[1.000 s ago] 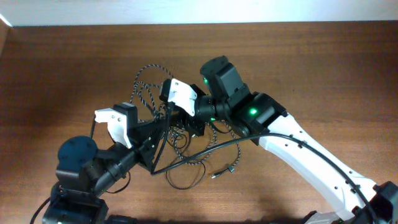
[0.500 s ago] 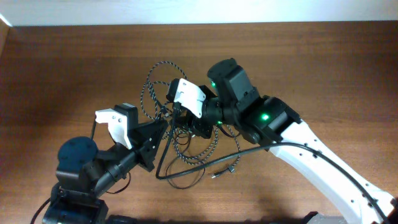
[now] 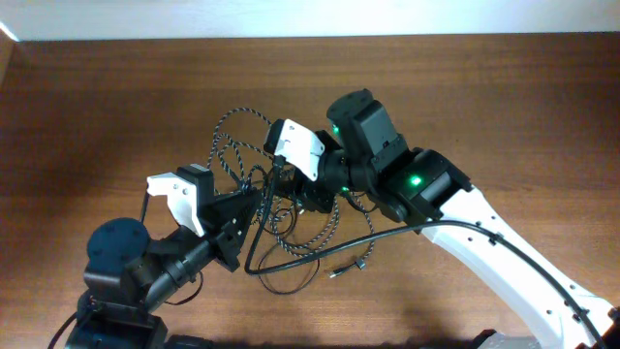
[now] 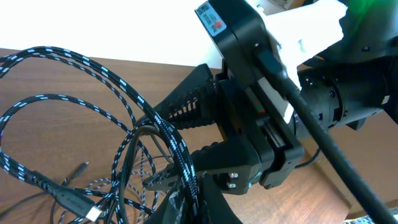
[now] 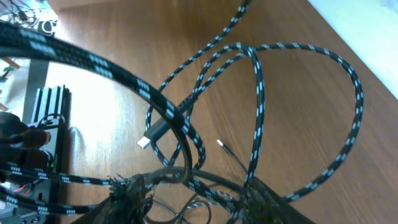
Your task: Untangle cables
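The braided black-and-white cable (image 3: 223,150) lies in a tangle mid-table, with loops rising toward the far side. It fills the left wrist view (image 4: 180,155) and the right wrist view (image 5: 258,106). The thinner plain black cable (image 3: 295,284) loops at the near side of the tangle and also shows in the left wrist view (image 4: 127,155). My left gripper (image 3: 254,204) (image 4: 186,208) is shut on a braided strand. My right gripper (image 3: 287,192) (image 5: 196,202) is open above the knot, its fingers straddling several strands.
A thick black lead (image 3: 407,225) from the right arm hangs across the tangle's near side. Small plugs (image 3: 347,267) lie on the wood at the near right. A USB plug (image 5: 149,138) lies inside the loops. Bare wooden table (image 3: 504,107) surrounds the tangle.
My right gripper has moved right and slightly away, and the braided loops shifted with it. The left gripper has stayed shut on its strand, shifting only a little.
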Robot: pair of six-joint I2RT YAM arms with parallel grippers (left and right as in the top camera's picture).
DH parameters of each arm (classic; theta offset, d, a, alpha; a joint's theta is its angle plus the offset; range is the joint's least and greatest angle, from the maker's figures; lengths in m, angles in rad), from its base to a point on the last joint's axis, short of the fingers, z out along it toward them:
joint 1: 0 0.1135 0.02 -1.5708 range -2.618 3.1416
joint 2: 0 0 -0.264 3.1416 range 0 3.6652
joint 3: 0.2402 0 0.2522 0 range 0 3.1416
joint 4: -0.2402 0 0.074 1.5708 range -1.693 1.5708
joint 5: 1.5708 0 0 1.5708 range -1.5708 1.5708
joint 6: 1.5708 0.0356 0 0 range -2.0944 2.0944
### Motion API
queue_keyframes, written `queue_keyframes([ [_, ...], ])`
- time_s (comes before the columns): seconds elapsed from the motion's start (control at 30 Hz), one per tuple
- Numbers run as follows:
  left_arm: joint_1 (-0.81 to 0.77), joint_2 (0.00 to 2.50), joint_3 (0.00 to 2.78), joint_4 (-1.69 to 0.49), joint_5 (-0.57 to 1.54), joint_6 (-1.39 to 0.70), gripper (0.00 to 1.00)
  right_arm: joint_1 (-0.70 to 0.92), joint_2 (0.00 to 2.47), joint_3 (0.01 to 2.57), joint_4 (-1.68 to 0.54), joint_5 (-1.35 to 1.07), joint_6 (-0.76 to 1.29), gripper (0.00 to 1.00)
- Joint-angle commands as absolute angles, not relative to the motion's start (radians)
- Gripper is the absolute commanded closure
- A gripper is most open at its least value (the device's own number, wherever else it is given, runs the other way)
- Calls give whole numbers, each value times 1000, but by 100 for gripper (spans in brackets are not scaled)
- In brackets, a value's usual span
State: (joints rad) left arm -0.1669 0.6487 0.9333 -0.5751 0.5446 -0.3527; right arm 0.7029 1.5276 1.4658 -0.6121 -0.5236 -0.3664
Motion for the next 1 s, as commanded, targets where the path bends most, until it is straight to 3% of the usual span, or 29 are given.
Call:
queue_keyframes([
  [0.0, -168, 640, 950, -565, 561, -355, 91, 701, 1544, 1473, -610, -665, -358, 53],
  [0.53, -168, 640, 950, -570, 562, -355, 94, 710, 1628, 1473, -558, -677, -358, 58],
  [0.6, -168, 640, 950, -570, 561, -355, 93, 710, 1631, 1473, -557, -677, -358, 66],
  [0.63, -168, 640, 950, -570, 561, -355, 93, 710, 1631, 1473, -554, -677, -359, 78],
  [0.73, -168, 640, 950, -574, 561, -355, 93, 709, 1638, 1473, -583, -556, -358, 96],
  [0.87, -167, 640, 950, -670, 453, -355, 92, 705, 1565, 1474, -611, -443, -358, 96],
  [0.93, -168, 640, 950, -730, 402, -355, 74, 705, 1499, 1474, -621, -316, -358, 96],
  [0.97, -167, 640, 950, -755, 382, -355, 73, 705, 1460, 1474, -625, -233, -355, 96],
])
